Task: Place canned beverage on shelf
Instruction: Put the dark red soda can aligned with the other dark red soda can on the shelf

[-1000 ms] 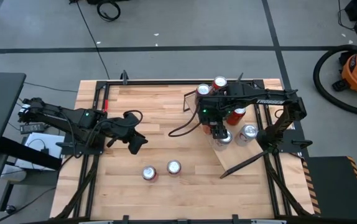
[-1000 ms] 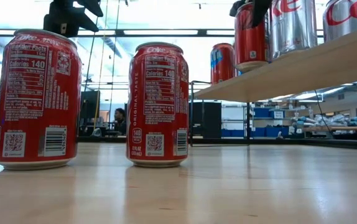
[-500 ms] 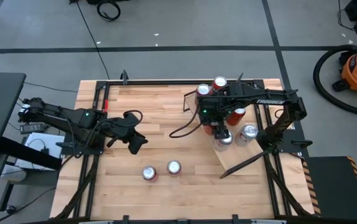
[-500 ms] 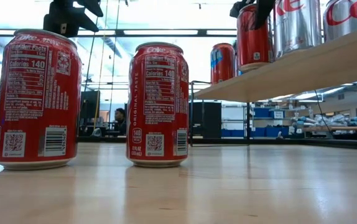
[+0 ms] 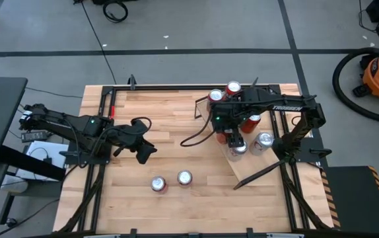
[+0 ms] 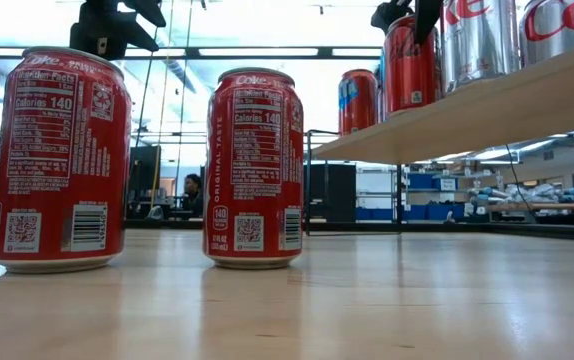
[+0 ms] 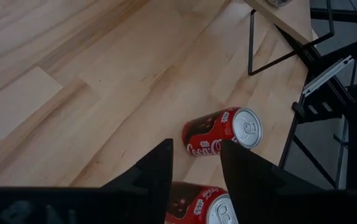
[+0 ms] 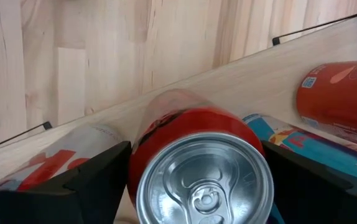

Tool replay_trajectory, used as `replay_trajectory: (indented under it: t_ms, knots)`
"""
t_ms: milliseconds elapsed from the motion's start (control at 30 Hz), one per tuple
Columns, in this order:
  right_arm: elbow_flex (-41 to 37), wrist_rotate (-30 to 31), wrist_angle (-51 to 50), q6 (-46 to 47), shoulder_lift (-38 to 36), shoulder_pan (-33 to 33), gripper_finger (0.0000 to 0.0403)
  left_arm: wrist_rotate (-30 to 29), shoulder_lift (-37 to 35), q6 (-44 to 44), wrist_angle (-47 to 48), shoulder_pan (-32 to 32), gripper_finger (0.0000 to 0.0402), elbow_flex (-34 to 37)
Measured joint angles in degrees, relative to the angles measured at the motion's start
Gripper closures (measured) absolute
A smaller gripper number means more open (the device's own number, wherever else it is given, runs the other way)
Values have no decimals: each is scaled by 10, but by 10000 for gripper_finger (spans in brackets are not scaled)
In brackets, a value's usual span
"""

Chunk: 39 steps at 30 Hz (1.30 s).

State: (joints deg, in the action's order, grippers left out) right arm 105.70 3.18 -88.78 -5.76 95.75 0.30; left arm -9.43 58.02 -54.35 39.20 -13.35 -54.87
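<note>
My right gripper is shut on an upright red can over the sloped light wood shelf, which also shows in the low view. In the low view the can is beside a silver can. Two more red cans stand on their bottoms on the tabletop near the front. My left gripper is open and empty above the table's left middle. Its wrist view looks down on those two cans. My right gripper pinches the red can's side wall just below the top rim between its two fingers. The fingers come from above and point down. The can is upright with its bottom at the shelf board; whether it rests there I cannot tell.
Several other cans are on the shelf: silver, red, and two at its far end. A black metal frame edges the table's right side, and a black cable hangs in a loop from my right arm. There is bare wood between the arms.
My right gripper has carried the red can a little sideways over the shelf, closer to the silver can beside it. The can has stayed upright in the hold.
</note>
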Motion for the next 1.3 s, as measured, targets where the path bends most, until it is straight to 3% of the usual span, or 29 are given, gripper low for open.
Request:
replay_trajectory:
  t_ms: [567, 1000, 1100, 1300]
  knots:
    - [97, 29, -3, 2, -4, 0, 49, 0, 0, 0, 0, 0, 258, 0]
    - [67, 51, 159, -16, -2, 43, 58, -12, 0, 0, 0, 0, 258, 0]
    - [41, 44, 159, -13, -2, 43, 79, -12, 0, 0, 0, 0, 258, 0]
    - [-9, 43, 146, 2, 0, 43, 157, -11, 0, 0, 0, 0, 258, 0]
